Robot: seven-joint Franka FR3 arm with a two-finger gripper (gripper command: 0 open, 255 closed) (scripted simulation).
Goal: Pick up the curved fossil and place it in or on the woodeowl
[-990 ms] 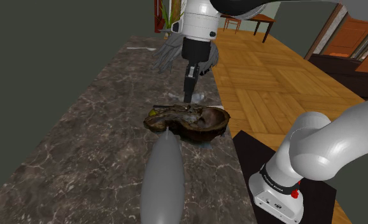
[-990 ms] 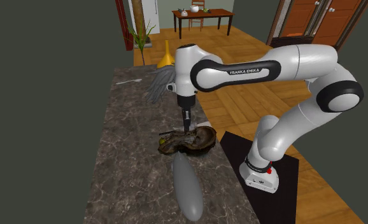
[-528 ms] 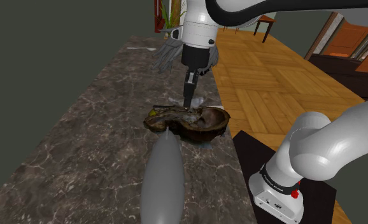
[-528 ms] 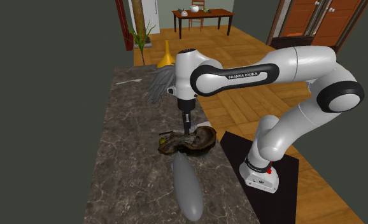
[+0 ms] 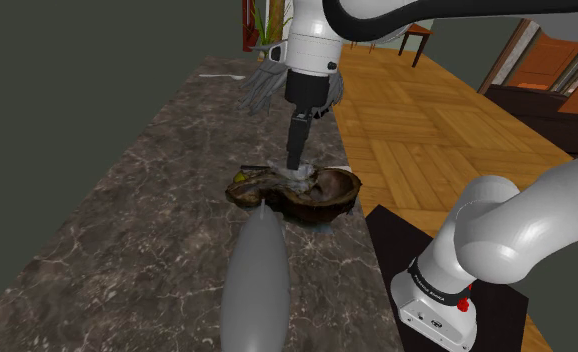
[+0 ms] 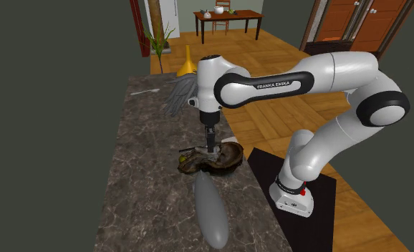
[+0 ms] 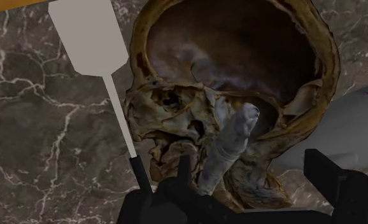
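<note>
The wooden bowl (image 5: 322, 193) is dark brown with a ragged rim and sits on the marble counter (image 5: 167, 200) near its right edge. The curved fossil (image 7: 230, 145), a pale grey ribbed piece, lies on the bowl's knobbly rim, leaning toward the hollow. It also shows as a pale speck (image 5: 302, 175) under the hand. My gripper (image 7: 253, 191) hangs straight down just above the bowl (image 6: 216, 159). Its fingers stand apart, and the fossil lies loose between them, closer to one. In the second exterior view the gripper (image 6: 211, 146) points at the bowl's far rim.
A long grey oval object (image 5: 255, 280) lies just in front of the bowl. A grey feathery brush (image 5: 262, 85) lies behind the hand. A white flat spatula-like thing (image 7: 90, 38) rests beside the bowl. The counter drops to the wooden floor (image 5: 447, 130) at the shoulder view's right.
The hand came down a little onto the bowl. Its fingers, shut on the fossil before, now stand apart, and the fossil rests on the bowl.
</note>
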